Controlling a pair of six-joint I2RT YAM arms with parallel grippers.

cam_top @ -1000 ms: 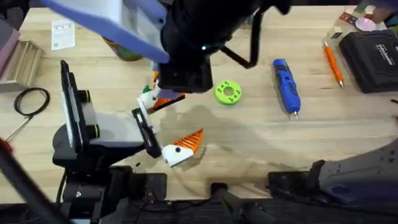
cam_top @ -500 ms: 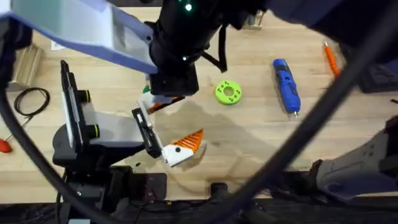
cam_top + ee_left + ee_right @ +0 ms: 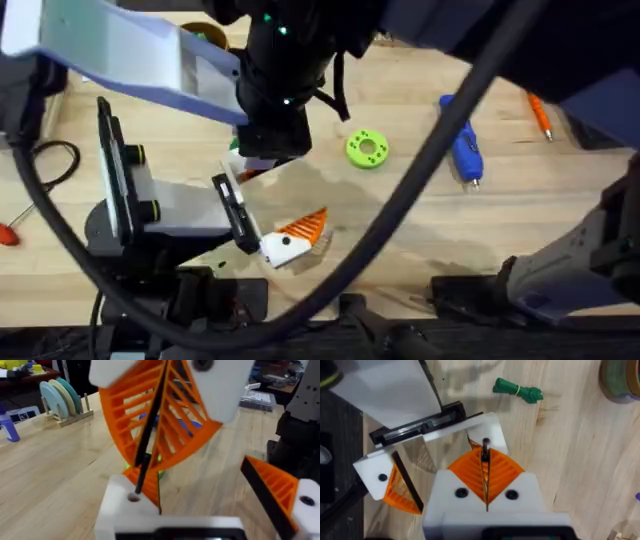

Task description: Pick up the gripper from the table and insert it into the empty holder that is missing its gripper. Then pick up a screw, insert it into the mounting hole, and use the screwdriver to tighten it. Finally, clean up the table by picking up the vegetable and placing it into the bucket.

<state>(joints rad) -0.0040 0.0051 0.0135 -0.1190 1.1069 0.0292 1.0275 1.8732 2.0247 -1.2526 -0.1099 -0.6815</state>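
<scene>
Your right arm reaches from the upper right across the middle of the overhead view, large, dark and blurred under the camera, wrist pointing down. Its right pincer (image 3: 486, 472) has the orange ribbed pads (image 3: 502, 472) pressed together, no gap between them. Your left arm stretches in from the left, and its left pincer (image 3: 152, 467) shows its orange pads (image 3: 177, 425) spread wide apart.

The wooden table (image 3: 400, 215) bears the screwdriver (image 3: 461, 140), vegetable (image 3: 518, 390) and green disc (image 3: 367, 149).
</scene>
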